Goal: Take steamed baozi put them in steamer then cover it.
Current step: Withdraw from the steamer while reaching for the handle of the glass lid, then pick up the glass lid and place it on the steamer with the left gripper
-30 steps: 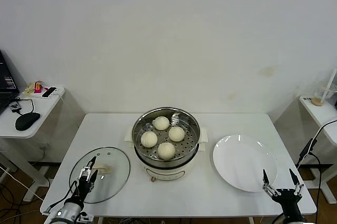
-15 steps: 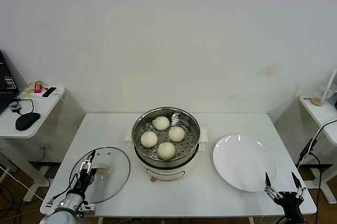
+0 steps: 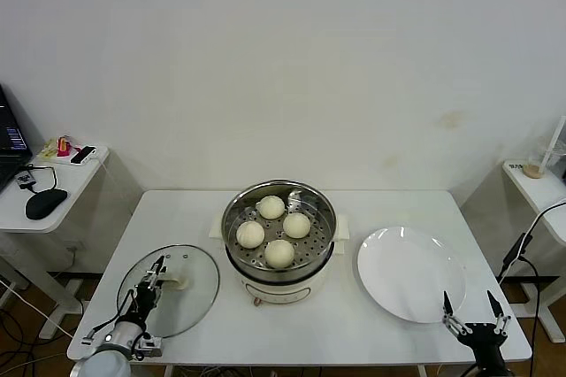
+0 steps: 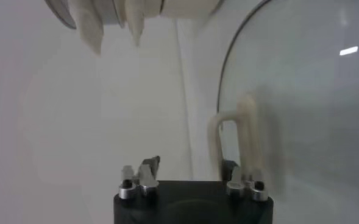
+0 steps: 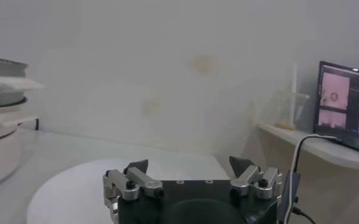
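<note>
Near the front left corner of the table, seen from the head camera, the left gripper hangs over the glass lid, its fingers apart and close to the cream handle; whether they straddle it cannot be told. At the table's middle sits the steamer, open, with all four buns already on its tray. A white plate lies toward the right edge, and the right gripper waits at the front right corner, fingers spread, holding nothing.

From the left wrist camera, the handle's bar is between the fingers, close to the right one. A close from this spot would probably pinch only the handle's end or miss, so the lid could tilt, slide, or drop and crack.

From the right wrist camera, the gripper hangs wide open near the plate, with the steamer off to the side. No trouble is likely there.
</note>
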